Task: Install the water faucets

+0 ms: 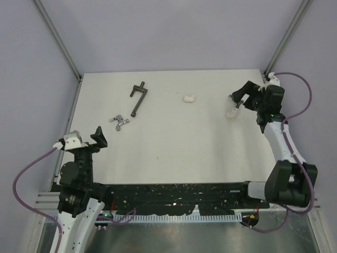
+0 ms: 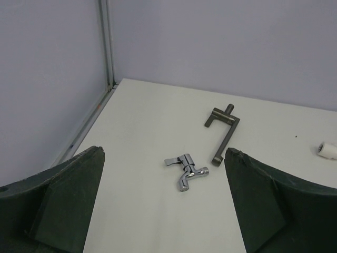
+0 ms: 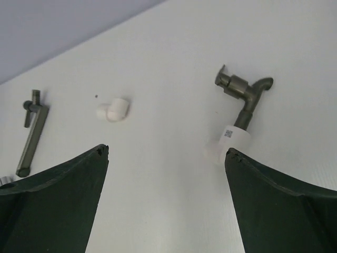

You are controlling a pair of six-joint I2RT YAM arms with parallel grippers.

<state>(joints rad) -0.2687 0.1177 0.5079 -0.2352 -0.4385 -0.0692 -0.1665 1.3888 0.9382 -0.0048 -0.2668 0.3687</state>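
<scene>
The shiny silver faucet (image 1: pixel 119 123) lies on its side on the white table, left of centre; in the left wrist view (image 2: pixel 185 171) it lies ahead, between my fingers. My left gripper (image 1: pixel 99 137) (image 2: pixel 164 154) is open and empty, short of it. The dull dark faucet (image 3: pixel 245 90) lies at the far right (image 1: pixel 237 105), its stem in a white elbow fitting (image 3: pixel 229 142) (image 1: pixel 230 113). My right gripper (image 1: pixel 238 96) (image 3: pixel 166 151) is open and empty, well above that fitting, whose elbow shows in the right wrist view by my right fingertip.
A long dark T-handled bar (image 1: pixel 138 99) (image 2: pixel 223 132) (image 3: pixel 30 133) lies just beyond the silver faucet. A loose white elbow fitting (image 1: pixel 189 98) (image 3: pixel 114 110) (image 2: pixel 326 150) lies at the far middle. Metal frame posts (image 1: pixel 59 39) stand at the table's back corners.
</scene>
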